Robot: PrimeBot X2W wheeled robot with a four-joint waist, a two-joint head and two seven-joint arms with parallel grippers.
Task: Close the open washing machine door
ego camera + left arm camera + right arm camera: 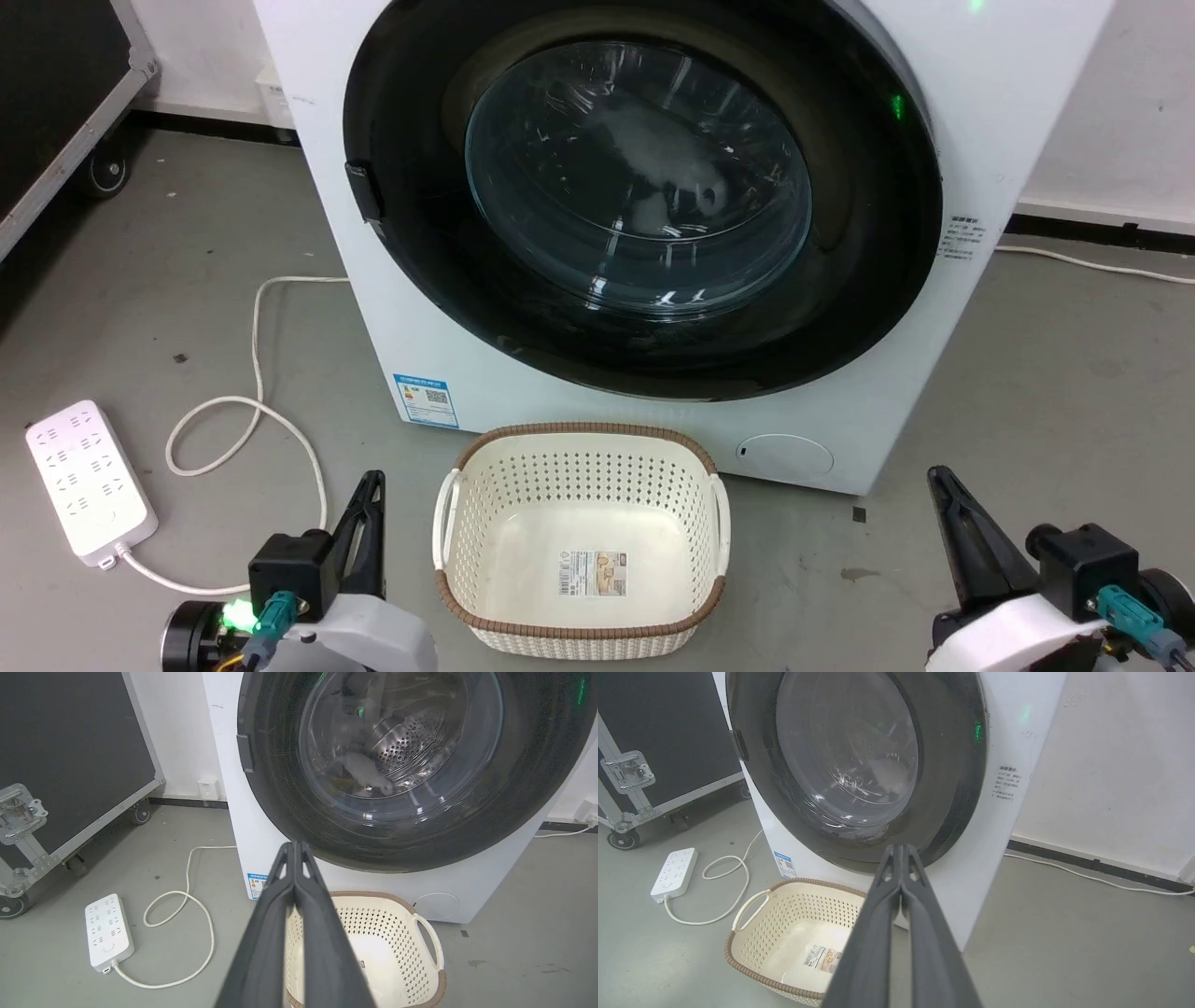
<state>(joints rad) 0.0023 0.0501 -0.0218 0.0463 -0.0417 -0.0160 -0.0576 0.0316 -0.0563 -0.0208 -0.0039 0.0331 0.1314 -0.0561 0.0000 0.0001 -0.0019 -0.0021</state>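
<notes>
Now the left gripper (295, 845) and right gripper (901, 847) are both pinched closed, holding nothing. The door (639, 177) lies flat against the washer (1008, 93), beyond both, untouched.

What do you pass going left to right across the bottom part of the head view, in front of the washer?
power strip → left gripper → basket → right gripper
</notes>
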